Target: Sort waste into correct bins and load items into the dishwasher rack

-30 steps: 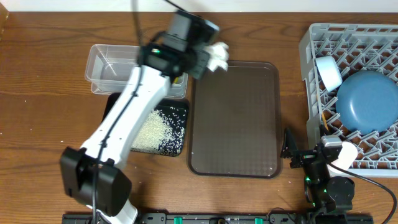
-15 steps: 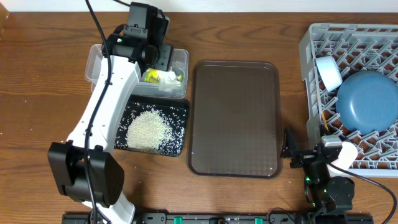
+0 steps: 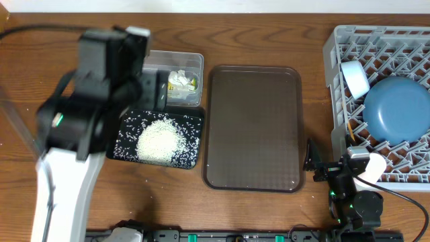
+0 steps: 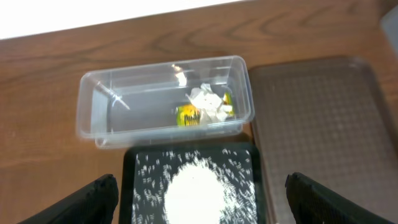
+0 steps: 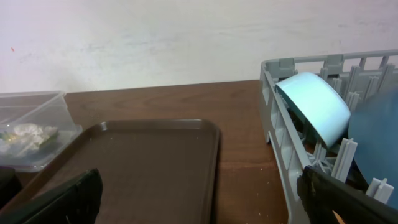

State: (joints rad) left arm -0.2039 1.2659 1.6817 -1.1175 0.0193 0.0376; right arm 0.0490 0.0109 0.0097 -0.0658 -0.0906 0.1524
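The clear tub point(image 4: 93, 124) holds the crumpled white tissue point(image 4: 208, 102) and the yellow-green wrapper point(image 4: 188, 116); both also show from overhead, the tissue point(image 3: 178, 79) beside the wrapper point(image 3: 193, 83). In front of it the black tray point(image 3: 195, 156) carries a heap of rice point(image 3: 160, 139). My left gripper point(image 4: 202, 199) hovers high over that rice point(image 4: 193, 193), open and with nothing in it. My right gripper point(image 5: 199, 193) rests open and empty between the brown tray and the dishwasher rack point(image 3: 376, 32). In the rack stand the blue bowl point(image 3: 398, 107) and a pale mint bowl point(image 5: 314, 106).
The large brown serving tray point(image 3: 254, 128) lies bare between the bins and the rack. A few rice grains are scattered on the wood near the black tray. The left arm point(image 3: 80, 128) looms large and blurred over the table's left side.
The left gripper carried the tissue from over the brown tray's corner to the clear tub and opened. The tissue now lies in the tub, and the arm has drawn back and up.
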